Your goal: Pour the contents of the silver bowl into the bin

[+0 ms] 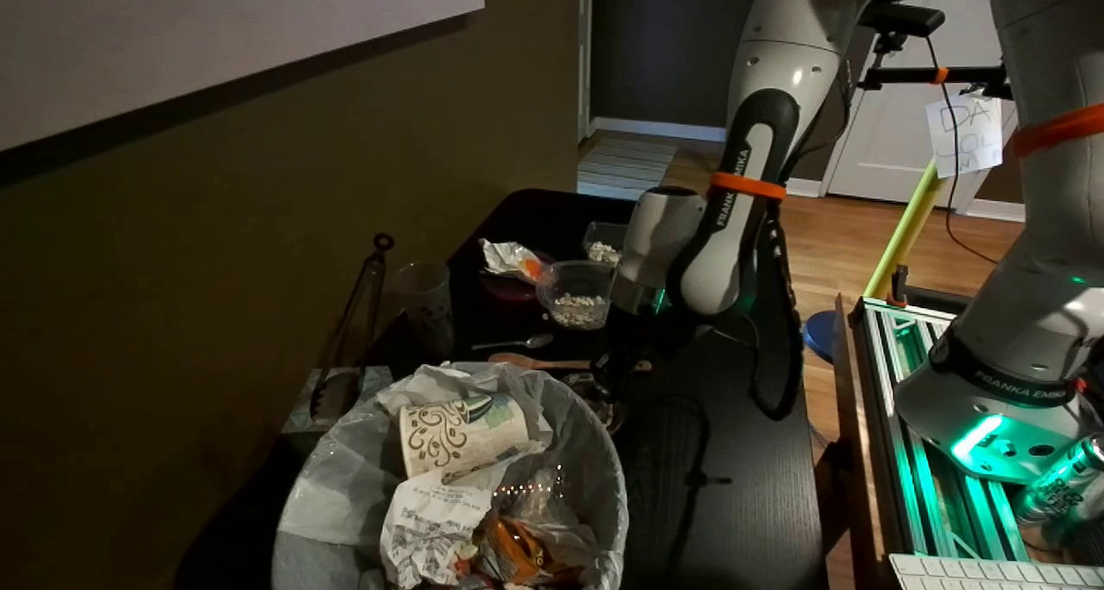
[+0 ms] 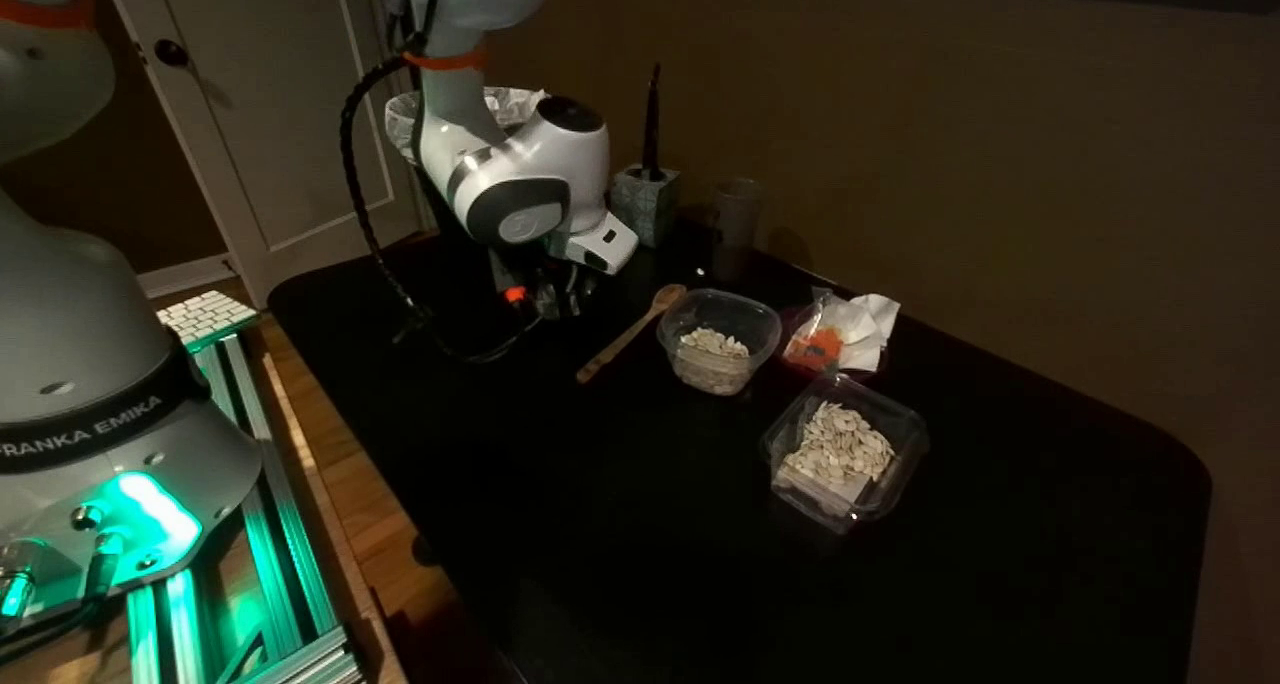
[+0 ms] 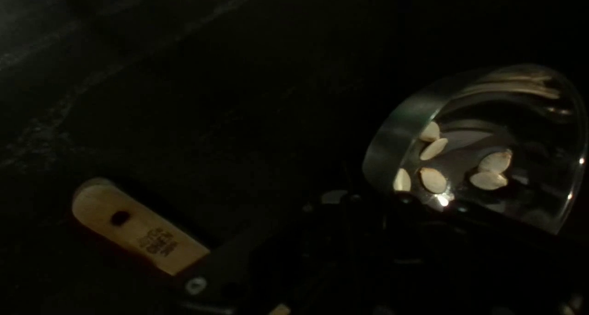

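Note:
The silver bowl is at the right of the wrist view, with several pale seeds, its contents, lying inside. My gripper is very dark. Its fingers close together on the bowl's near rim, one outside and one inside the wall. In an exterior view the bowl is low over or on the black table, just behind the bin, partly hidden by the bin rim and gripper. The bin, bag-lined with paper and orange wrappers, stands in front. Elsewhere its bag is mostly behind the arm.
A wooden spoon lies beside the gripper. Two clear containers of seeds and a dark red bowl with wrappers stand on the table. A tissue box with tongs and clear cup stand near the wall.

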{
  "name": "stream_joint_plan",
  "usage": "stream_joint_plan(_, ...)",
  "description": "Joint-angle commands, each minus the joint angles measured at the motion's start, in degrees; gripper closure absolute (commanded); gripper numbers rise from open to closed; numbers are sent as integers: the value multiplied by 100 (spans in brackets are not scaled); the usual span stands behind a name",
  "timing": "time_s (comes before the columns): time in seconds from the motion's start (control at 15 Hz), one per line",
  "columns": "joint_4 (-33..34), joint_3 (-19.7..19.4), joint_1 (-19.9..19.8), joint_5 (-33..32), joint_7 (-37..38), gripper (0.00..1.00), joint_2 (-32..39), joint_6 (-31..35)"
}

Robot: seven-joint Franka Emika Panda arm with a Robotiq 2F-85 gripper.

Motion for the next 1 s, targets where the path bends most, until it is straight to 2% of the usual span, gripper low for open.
stream_joint_plan(0.0,435,359,-504,465,-703,69,550,-461)
stream_joint_plan(0.07,484,444,-601,543,-861,69,582,-575)
stream_joint_plan(0.13,502,485,-631,633,-1003,64,544,-707)
stream_joint_plan(0.33,303,588,-613,870,-1296,39,33,-951)
stream_joint_plan(0.67,-563,1258,-901,1092,-1596,2,-1360,-290)
stream_joint_plan(0.8,-754,1701,-1218,1067,-1665,0,-1622,122)
stream_joint_plan(0.87,-321,1292,-850,995,-1542,5,-1123,-125)
stream_joint_plan(0.93,-466,1496,-1017,902,-1477,0,-1328,-20)
